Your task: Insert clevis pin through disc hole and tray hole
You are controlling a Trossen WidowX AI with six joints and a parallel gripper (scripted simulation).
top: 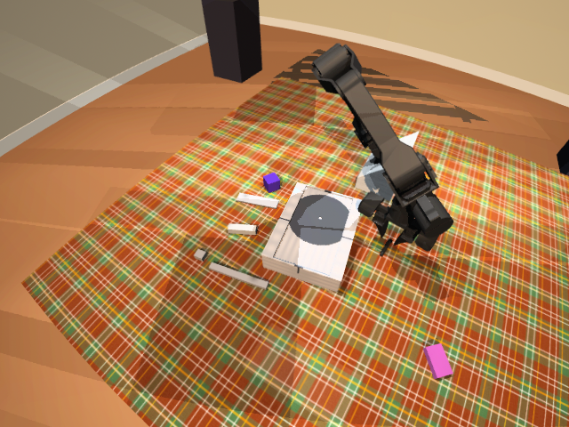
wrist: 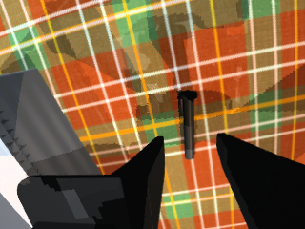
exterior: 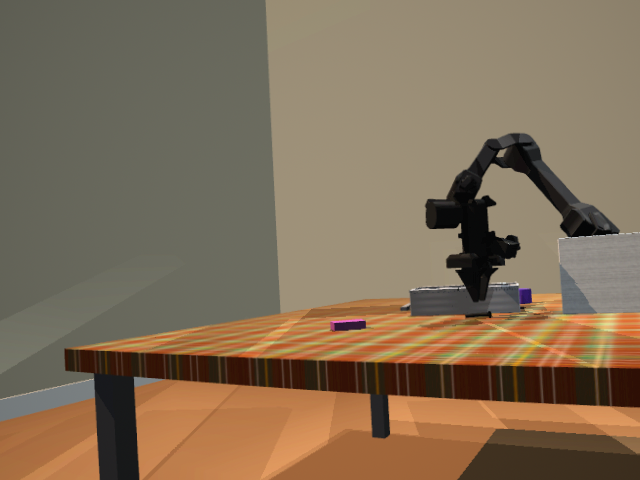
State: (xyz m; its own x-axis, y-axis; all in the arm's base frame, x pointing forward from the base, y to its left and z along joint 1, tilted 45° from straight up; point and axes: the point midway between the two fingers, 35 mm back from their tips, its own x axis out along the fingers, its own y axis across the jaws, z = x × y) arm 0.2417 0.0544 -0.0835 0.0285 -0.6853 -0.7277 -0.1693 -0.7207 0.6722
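The dark steel pin (top: 385, 247) (exterior: 478, 315) (wrist: 189, 148) lies on its side on the table beside the tray. Its head is at the upper end in the wrist view. My gripper (top: 389, 237) (exterior: 478, 299) (wrist: 190, 141) is partly open and empty, pointing down a little above the pin. In the wrist view the shank shows between the two fingertips, with a gap on both sides. The grey disc (top: 312, 209) lies flat inside the pale rimmed tray (top: 300, 274) (exterior: 434, 302) (wrist: 43, 114). A small light spot shows at its centre hole; the tray's pin hole cannot be made out.
A purple cube (top: 271, 182) (exterior: 525, 296), pale bars (top: 257, 200) (top: 242, 229), a small grey block (top: 200, 253) and a long grey bar (top: 238, 276) lie on the tray's far side from my gripper. A pink block (top: 438, 360) (exterior: 347, 325) lies apart. A white block (exterior: 599, 273) stands by the arm's base.
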